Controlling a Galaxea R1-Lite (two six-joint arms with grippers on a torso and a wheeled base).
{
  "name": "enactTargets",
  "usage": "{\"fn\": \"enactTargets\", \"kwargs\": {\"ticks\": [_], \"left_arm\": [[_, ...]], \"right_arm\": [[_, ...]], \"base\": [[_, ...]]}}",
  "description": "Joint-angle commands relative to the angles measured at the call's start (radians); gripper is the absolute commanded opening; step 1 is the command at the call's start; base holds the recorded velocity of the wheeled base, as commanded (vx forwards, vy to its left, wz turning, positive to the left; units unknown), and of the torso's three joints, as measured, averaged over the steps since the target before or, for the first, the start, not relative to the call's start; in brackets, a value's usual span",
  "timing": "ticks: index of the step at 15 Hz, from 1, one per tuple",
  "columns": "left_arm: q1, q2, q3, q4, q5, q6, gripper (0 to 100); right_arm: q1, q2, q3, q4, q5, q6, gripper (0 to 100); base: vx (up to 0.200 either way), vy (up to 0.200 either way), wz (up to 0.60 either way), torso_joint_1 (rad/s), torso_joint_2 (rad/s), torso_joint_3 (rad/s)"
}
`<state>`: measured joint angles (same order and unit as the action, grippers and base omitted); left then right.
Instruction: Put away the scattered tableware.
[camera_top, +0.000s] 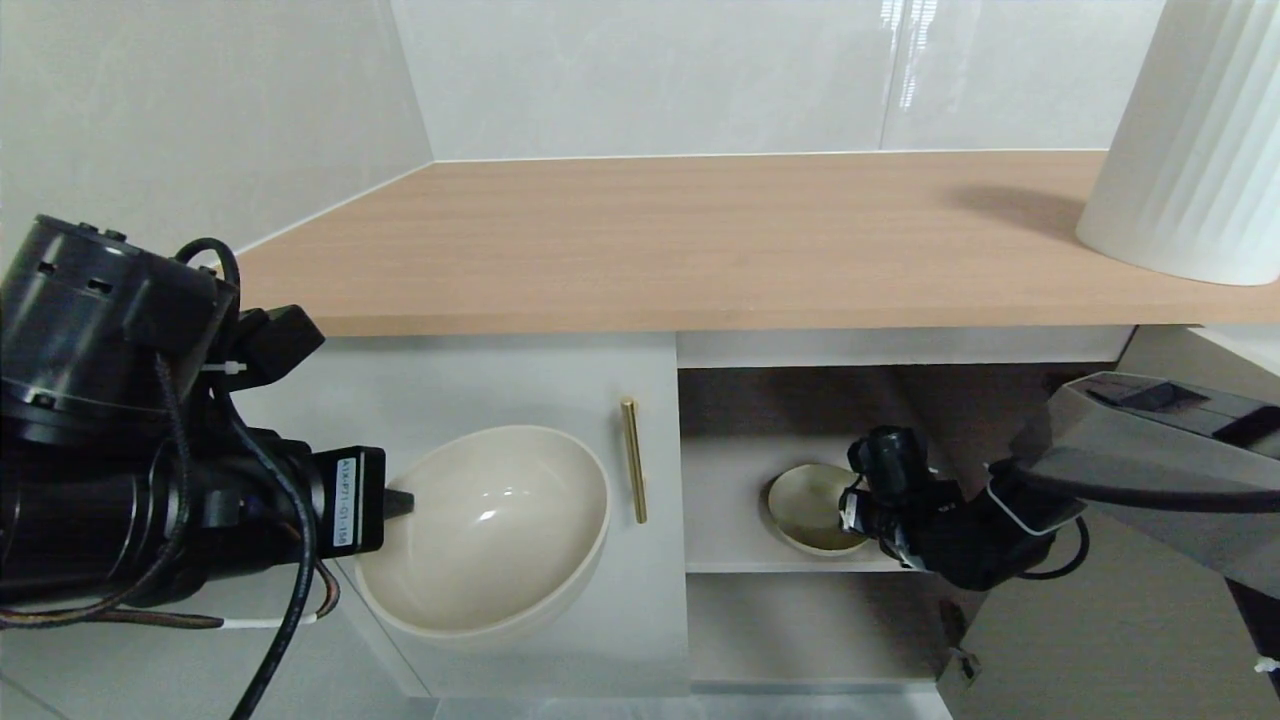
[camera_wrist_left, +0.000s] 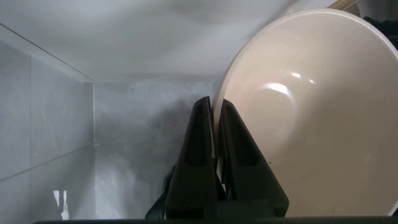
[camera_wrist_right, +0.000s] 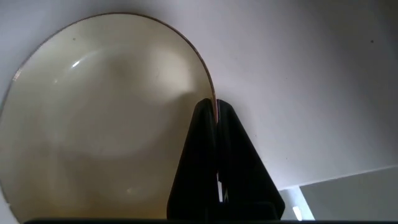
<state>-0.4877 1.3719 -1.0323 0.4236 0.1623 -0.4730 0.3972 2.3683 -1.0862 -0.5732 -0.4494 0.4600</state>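
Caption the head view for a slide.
Left gripper grips a cream bowl; right gripper holds a dish inside the cabinet.

Right gripper (camera_wrist_right: 216, 115), 2 black fingers closed on the thin rim of a shallow round cream ceramic plate (camera_wrist_right: 99, 118), over a pale grey-white flat surface (camera_wrist_right: 311, 81).

Bright, even light, glare on the cream bowl (camera_top: 500, 545), shadowed cabinet recess (camera_top: 800, 400)

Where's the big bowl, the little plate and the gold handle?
bowl (camera_top: 500, 530), head view, on its shiny inside.
plate (camera_top: 806, 505), head view, on its middle.
handle (camera_top: 633, 460), head view, halfway down the bar.
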Motion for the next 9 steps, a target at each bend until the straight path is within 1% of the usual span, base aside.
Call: {"fn": "enactTargets", "kwargs": {"ticks": [1, 6, 7, 9], "left_arm": [[0.000, 0.003, 0.000, 0.000, 0.000, -0.001, 0], [0.000, 0.003, -0.002, 0.000, 0.000, -0.001, 0], [0.000, 0.003, 0.000, 0.000, 0.000, -0.001, 0], [0.000, 0.001, -0.002, 0.000, 0.000, -0.001, 0]], "right_arm": [[0.000, 0.009, -0.008, -0.001, 0.000, 0.000, 0], [-0.005, 0.012, -0.029, -0.001, -0.009, 0.016, 0], [-0.006, 0.012, -0.035, -0.001, -0.011, 0.028, 100], [-0.006, 0.009, -0.038, -0.001, -0.011, 0.032, 100]], "base": [[0.000, 0.000, 0.00, 0.000, 0.00, 0.000], [0.000, 0.000, 0.00, 0.000, 0.00, 0.000], [0.000, 0.000, 0.00, 0.000, 0.00, 0.000], [0.000, 0.000, 0.00, 0.000, 0.00, 0.000]]}}
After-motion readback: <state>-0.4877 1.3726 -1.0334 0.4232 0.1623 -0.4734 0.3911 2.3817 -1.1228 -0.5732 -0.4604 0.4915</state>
